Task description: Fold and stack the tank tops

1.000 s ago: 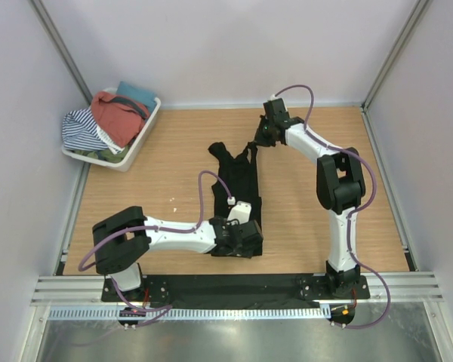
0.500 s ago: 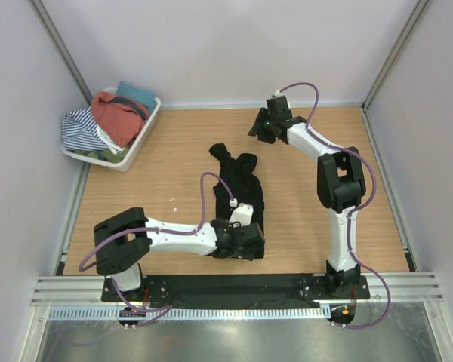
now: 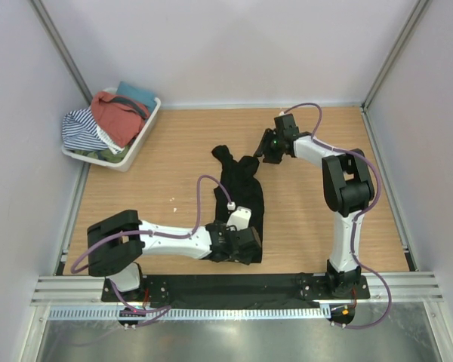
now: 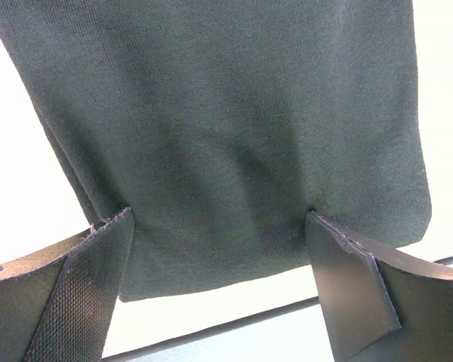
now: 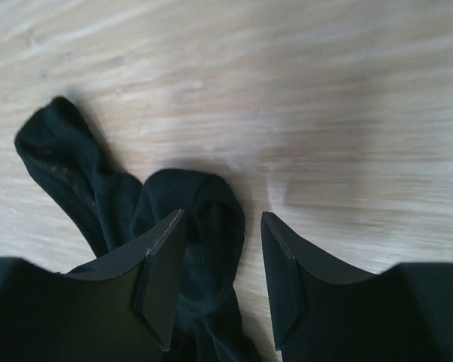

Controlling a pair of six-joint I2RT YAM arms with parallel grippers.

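Right gripper [image 3: 265,153] partly open, nothing held, tips down just over the right-hand strap loop [image 5: 211,200] of the black tank top [image 3: 242,194]; second strap loop [image 5: 57,147] off to the left. Long axis of the top near to far: straps at the far end, hem at the near end under the left gripper [image 3: 238,243], wide open astride the hem, gripping nothing. Right arm nearer the straps, so probably the one for a fold toward the hem. Rust-red tank top [image 3: 115,115] far left in the white basket [image 3: 143,136].

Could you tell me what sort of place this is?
Probably a robot lab cell for laundry folding: panel-walled wooden table, black tank top between two bolted arms, white basket of clothes.
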